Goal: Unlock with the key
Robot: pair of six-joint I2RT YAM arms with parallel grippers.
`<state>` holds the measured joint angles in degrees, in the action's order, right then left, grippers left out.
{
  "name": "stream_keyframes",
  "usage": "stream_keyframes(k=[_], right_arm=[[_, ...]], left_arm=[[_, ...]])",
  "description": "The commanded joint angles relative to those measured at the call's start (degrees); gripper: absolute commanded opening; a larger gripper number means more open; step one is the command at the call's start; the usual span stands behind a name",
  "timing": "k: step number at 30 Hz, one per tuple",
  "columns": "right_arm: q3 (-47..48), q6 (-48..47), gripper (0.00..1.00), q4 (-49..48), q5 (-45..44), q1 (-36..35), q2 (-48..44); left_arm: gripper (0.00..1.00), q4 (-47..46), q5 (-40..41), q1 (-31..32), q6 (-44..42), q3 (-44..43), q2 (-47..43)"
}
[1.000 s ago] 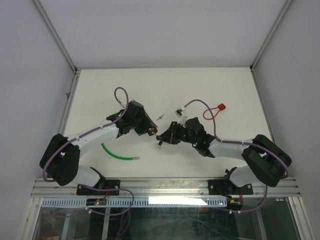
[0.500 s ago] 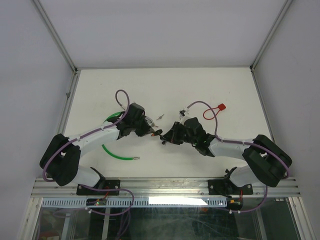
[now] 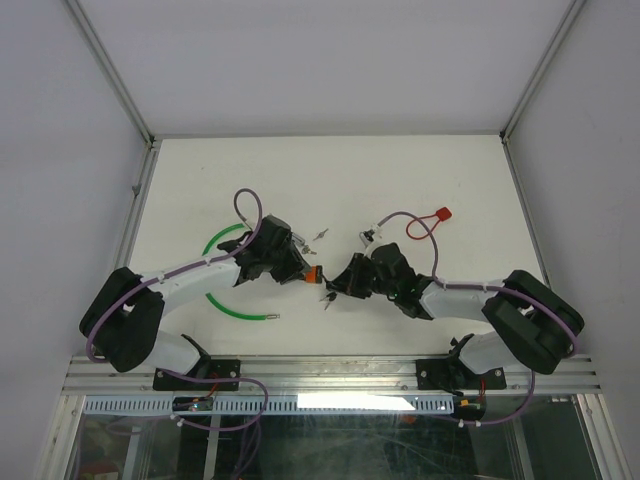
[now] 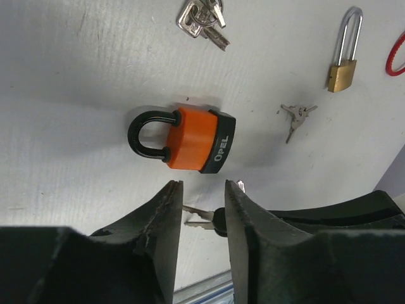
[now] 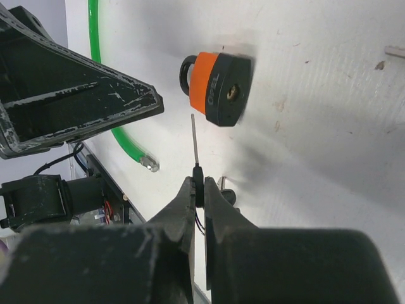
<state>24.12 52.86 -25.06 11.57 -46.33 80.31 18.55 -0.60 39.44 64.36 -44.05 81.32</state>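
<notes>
An orange padlock [image 4: 193, 139] with a black shackle lies flat on the white table [image 3: 420, 170]. My left gripper [image 4: 205, 185] is open just short of the lock's body, with nothing between its fingers. My right gripper [image 5: 200, 181] is shut on the black head of a key [image 5: 194, 138]. The blade points at the padlock [image 5: 215, 85], a short gap from its keyhole face, and a second key dangles beside the held one. In the top view both grippers meet at the padlock [image 3: 314, 273], near the table's middle.
A silver key bunch [image 4: 201, 16], a brass padlock [image 4: 343, 68] and small loose keys [image 4: 295, 117] lie beyond the orange lock. A red tag [image 3: 441, 214] on a loop sits at the right. A green cable [image 3: 228, 304] curves under my left arm.
Both grippers have shifted toward the near edge. The padlock now lies on the table just off the left fingertips. The right gripper still holds the key.
</notes>
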Motion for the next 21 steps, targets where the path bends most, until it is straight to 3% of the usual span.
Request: stream_keyframes(k=[1, 7, 12, 21], right_arm=[[-0.6, 0.4, 0.00, -4.0, 1.3, 0.0, -1.2], [-0.2, -3.8, 0.00, 2.6, -1.6, 0.1, -5.5], [0.2, -8.6, 0.00, 11.1, -7.4, 0.9, -10.8], [-2.2, -11.4, 0.00, 17.1, -12.5, 2.5, -20.3]], left_arm=[[0.37, -2.1, -1.6, 0.5, 0.5, 0.8, -1.6], [0.57, 0.0, -0.2, 1.1, -1.1, -0.7, -1.0], [0.72, 6.3, 5.9, 4.0, -5.8, -8.0, 3.8], [0.73, 14.5, 10.1, 4.9, -18.4, -19.8, 12.9]])
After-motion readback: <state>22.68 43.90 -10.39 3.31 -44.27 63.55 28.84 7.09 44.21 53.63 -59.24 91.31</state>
